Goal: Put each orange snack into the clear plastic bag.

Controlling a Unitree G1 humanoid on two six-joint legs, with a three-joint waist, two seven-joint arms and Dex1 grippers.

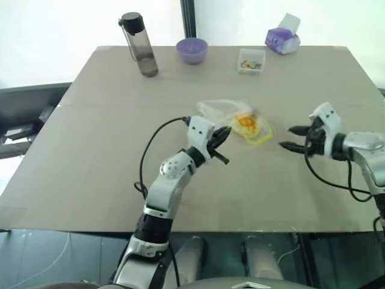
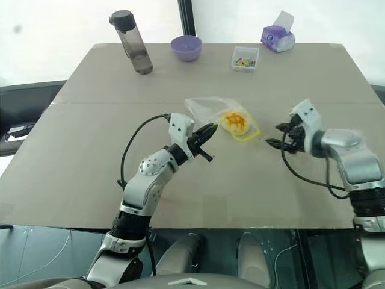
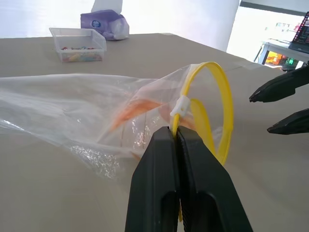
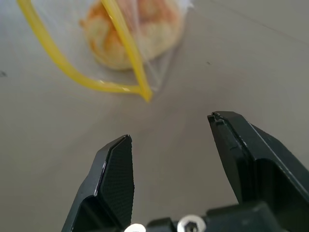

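Note:
The clear plastic bag [image 1: 221, 111] lies crinkled near the middle of the table, its yellow zip strip [image 3: 225, 99] curled open into a loop. One orange snack [image 1: 246, 124] sits inside the bag, just behind that strip. My left gripper [image 1: 225, 134] is shut on the bag's yellow edge, pinching it beside the white slider [image 3: 179, 105]. My right gripper [image 1: 292, 138] hovers to the right of the bag, clear of it, open with nothing between its fingers. In the right wrist view the orange snack [image 4: 137, 26] shows through the plastic beyond the open fingers [image 4: 116, 169].
Along the table's far edge stand a dark bottle [image 1: 139, 45], a purple bowl [image 1: 192, 50], a small clear box of colourful bits [image 1: 251, 61] and a purple tissue pack [image 1: 283, 40]. Bare tabletop [image 1: 90, 156] surrounds the bag.

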